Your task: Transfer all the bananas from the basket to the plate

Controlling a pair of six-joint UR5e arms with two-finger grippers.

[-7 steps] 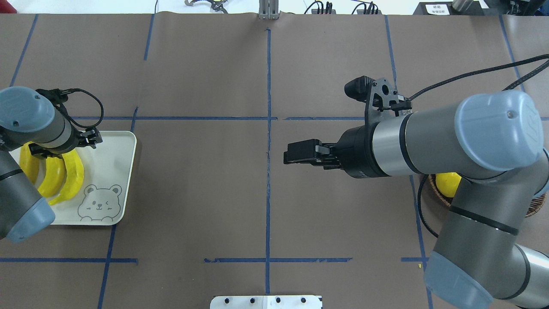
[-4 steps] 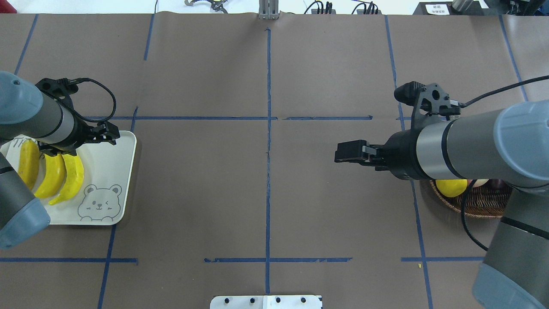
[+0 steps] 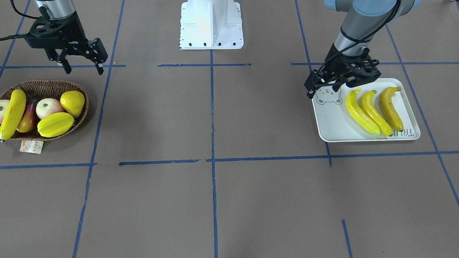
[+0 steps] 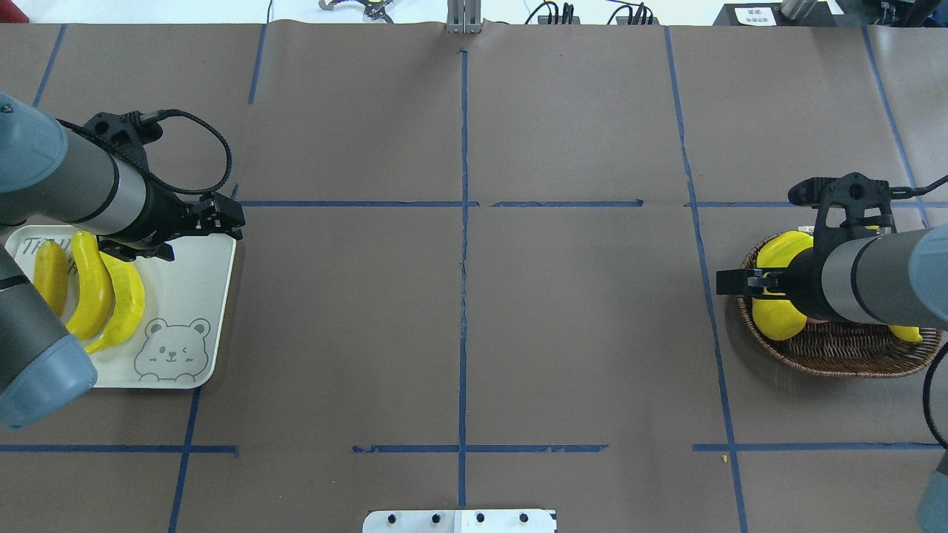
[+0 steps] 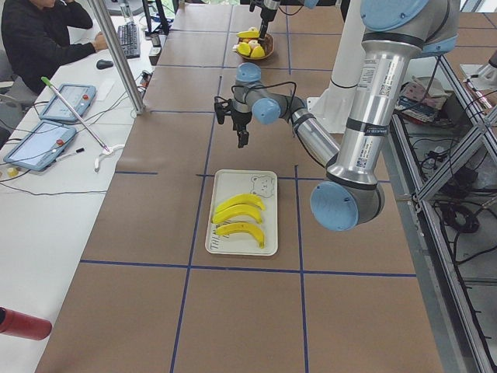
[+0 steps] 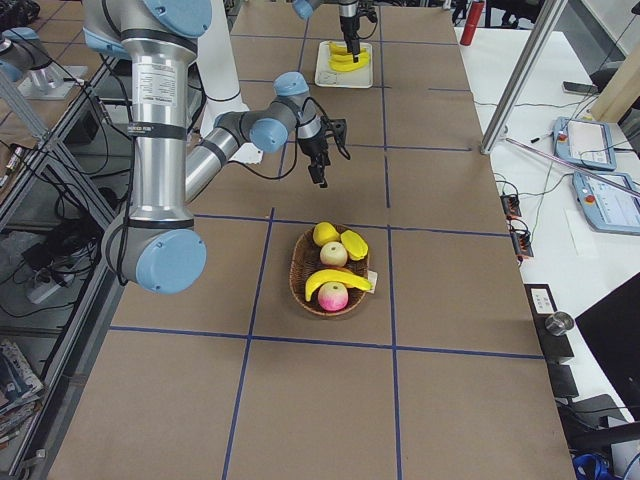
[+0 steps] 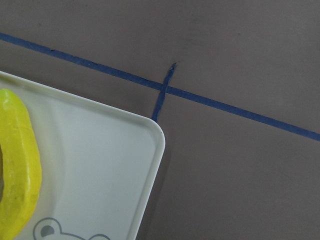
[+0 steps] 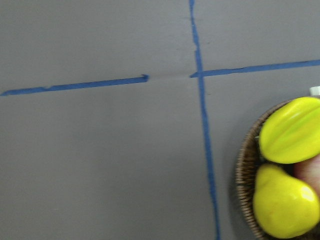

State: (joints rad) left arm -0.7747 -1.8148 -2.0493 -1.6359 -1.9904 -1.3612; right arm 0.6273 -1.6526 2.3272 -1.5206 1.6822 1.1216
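Note:
Three bananas (image 3: 374, 113) lie side by side on the white bear plate (image 3: 333, 125). One more banana (image 3: 12, 113) lies across the end of the wicker basket (image 3: 46, 83). My left gripper (image 3: 322, 89) is open and empty above the plate's far right corner. The left wrist view shows that plate corner (image 7: 125, 165) and one banana (image 7: 17, 170). My right gripper (image 3: 84, 66) is open and empty, raised next to the basket on the side toward the table's middle. In the overhead view it (image 4: 740, 283) overlaps the basket's left rim (image 4: 837, 355).
The basket also holds a star fruit (image 3: 55, 124), a yellow pear-shaped fruit (image 3: 72, 102), an apple (image 3: 48, 106) and a reddish fruit (image 3: 27, 114). A paper tag (image 3: 31, 146) lies beside it. The white robot base (image 3: 211, 23) sits at the table's edge.
My right gripper has moved from near the table's middle to the right, over to the basket. My left gripper has moved off the bananas toward the plate's far right corner.

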